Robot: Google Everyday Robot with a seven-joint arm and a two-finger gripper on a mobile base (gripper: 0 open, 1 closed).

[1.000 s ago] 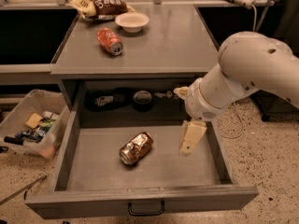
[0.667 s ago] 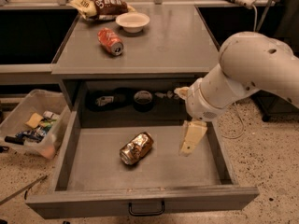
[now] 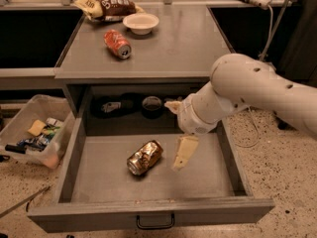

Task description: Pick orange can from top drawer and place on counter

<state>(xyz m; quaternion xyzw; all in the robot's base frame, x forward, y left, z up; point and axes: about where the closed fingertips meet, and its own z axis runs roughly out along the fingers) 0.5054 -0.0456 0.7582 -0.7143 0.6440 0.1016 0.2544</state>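
The orange can (image 3: pixel 144 157), crinkled and golden, lies on its side on the floor of the open top drawer (image 3: pixel 208 170), left of the middle. My gripper (image 3: pixel 177 133) hangs over the drawer just right of the can and does not touch it. It is open: one cream finger (image 3: pixel 184 152) points down beside the can, and the other fingertip (image 3: pixel 173 105) shows near the drawer's back. It holds nothing. The counter (image 3: pixel 188 43) is the grey cabinet top above the drawer.
On the counter lie a smooth red-orange can (image 3: pixel 118 43), a white bowl (image 3: pixel 141 23) and a snack bag (image 3: pixel 106 5). Dark objects (image 3: pixel 151 104) sit at the drawer's back. A clear bin of clutter (image 3: pixel 34 133) stands on the floor to the left. A cable (image 3: pixel 270 24) hangs at the right.
My gripper has moved left across the drawer and now hangs closer to the orange can. The can has not moved.
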